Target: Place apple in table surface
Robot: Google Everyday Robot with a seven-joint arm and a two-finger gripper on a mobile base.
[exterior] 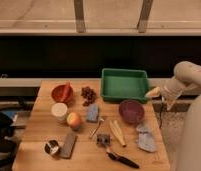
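Right of the green bin (125, 85) hang fingers (153, 92), state unclear; round apple (74, 119) on planked table surface (39, 132)

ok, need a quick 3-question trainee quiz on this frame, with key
1. True or false: the apple sits inside the green bin.
2. Which of these is closest to the apple? A) maroon bowl B) white cup C) grape cluster
3. Short answer: where is the gripper?

Key
1. False. It rests on the table surface.
2. B
3. At the right edge of the green bin, well apart from the apple.
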